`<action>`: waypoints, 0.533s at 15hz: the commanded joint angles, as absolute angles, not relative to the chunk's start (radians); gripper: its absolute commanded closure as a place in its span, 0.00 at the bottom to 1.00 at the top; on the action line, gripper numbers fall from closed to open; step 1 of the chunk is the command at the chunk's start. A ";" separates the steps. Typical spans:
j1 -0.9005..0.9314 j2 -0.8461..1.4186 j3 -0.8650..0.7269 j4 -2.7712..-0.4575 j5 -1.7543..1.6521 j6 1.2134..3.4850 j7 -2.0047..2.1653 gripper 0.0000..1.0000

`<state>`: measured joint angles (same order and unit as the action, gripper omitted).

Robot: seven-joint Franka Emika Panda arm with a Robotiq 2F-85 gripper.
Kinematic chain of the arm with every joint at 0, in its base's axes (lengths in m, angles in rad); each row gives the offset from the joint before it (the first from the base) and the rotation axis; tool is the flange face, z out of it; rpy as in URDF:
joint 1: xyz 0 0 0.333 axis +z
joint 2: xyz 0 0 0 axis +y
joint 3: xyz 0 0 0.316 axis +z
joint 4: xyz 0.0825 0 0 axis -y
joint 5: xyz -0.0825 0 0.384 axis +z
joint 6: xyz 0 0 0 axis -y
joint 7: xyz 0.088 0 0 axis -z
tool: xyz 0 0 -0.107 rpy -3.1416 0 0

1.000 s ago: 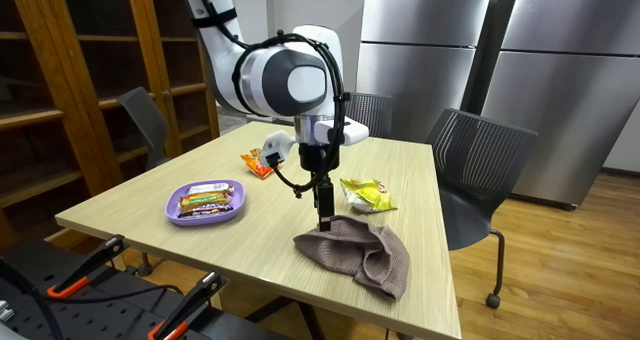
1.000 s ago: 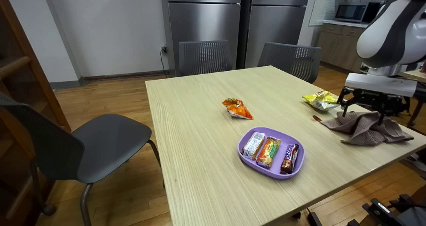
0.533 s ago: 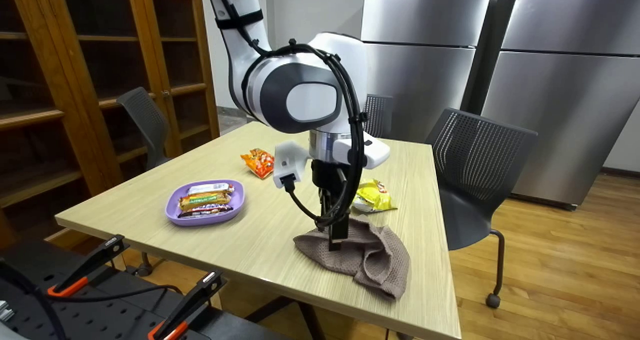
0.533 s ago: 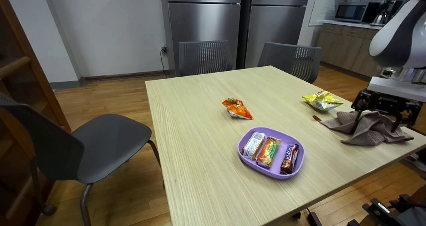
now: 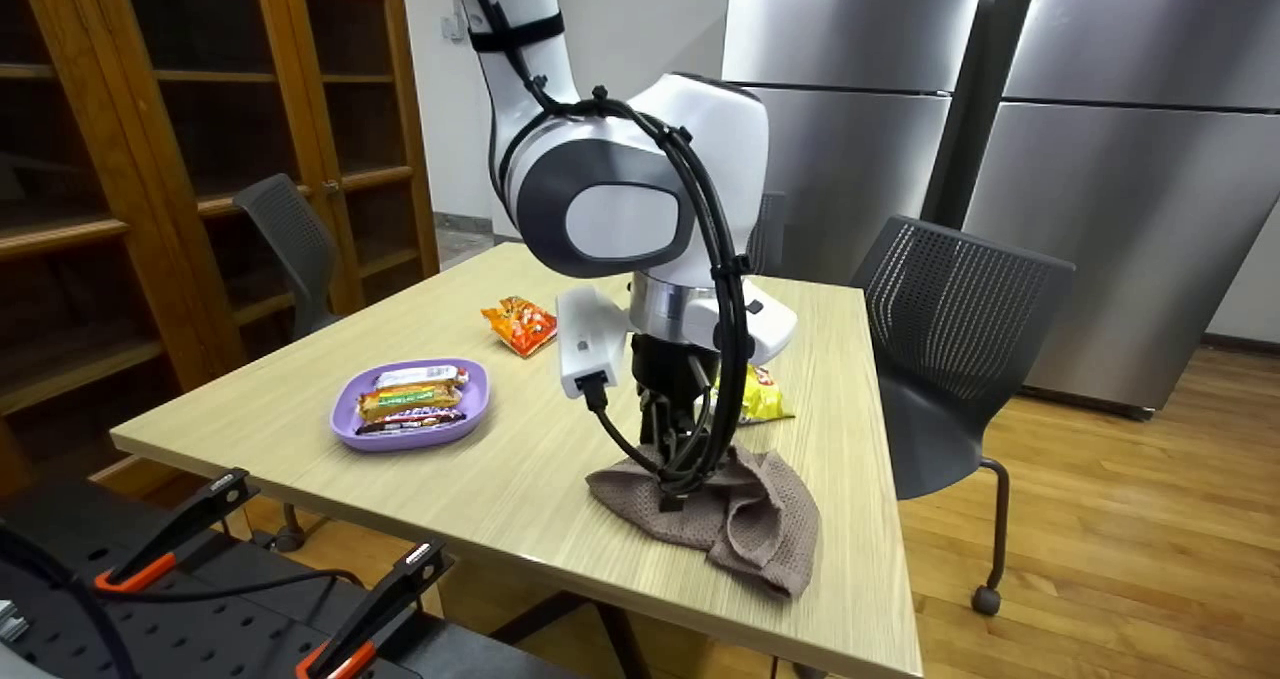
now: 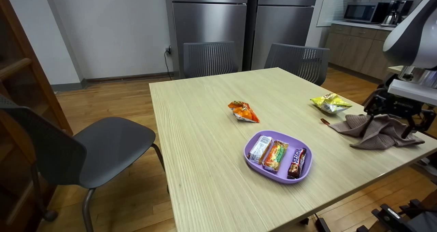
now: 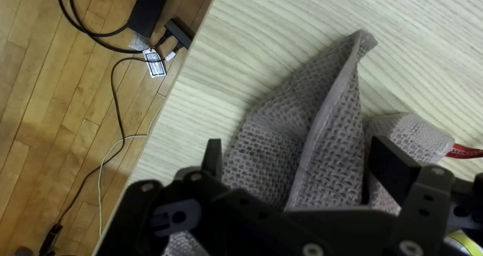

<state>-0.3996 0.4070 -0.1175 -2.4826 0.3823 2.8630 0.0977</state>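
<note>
A crumpled grey-brown waffle towel lies near the table's corner, its folds raised in the middle. My gripper points down over it with its jaws wide apart. In the wrist view, a raised fold of the towel runs between the two fingers. The left finger is at the towel's outer edge, the right one over a dark crease. Whether the fingertips touch the cloth, I cannot tell. A red tag sticks out from the towel. In an exterior view, cables and the wrist hide most of the gripper.
A yellow snack bag lies just behind the towel, an orange bag farther across the table. The purple tray holds three wrapped bars. The table edge runs close beside the towel. Chairs stand around the table.
The arm has moved sideways and down, bringing the open gripper lower over the middle of the towel; the last half second shows only a small shift. Towel, bags and tray stay put.
</note>
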 commanded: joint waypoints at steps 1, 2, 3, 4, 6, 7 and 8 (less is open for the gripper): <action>-0.464 0.401 -0.070 -2.467 0.439 2.850 0.010 0.00; -0.483 0.406 -0.056 -2.462 0.449 2.854 -0.005 0.00; -0.497 0.410 -0.045 -2.456 0.462 2.856 -0.024 0.00; -0.519 0.415 -0.027 -2.447 0.480 2.854 -0.046 0.00; -0.544 0.422 -0.008 -2.435 0.501 2.849 -0.073 0.00; -0.551 0.424 -0.004 -2.434 0.505 2.852 -0.081 0.00; -0.543 0.425 -0.015 -2.430 0.512 2.847 -0.088 0.00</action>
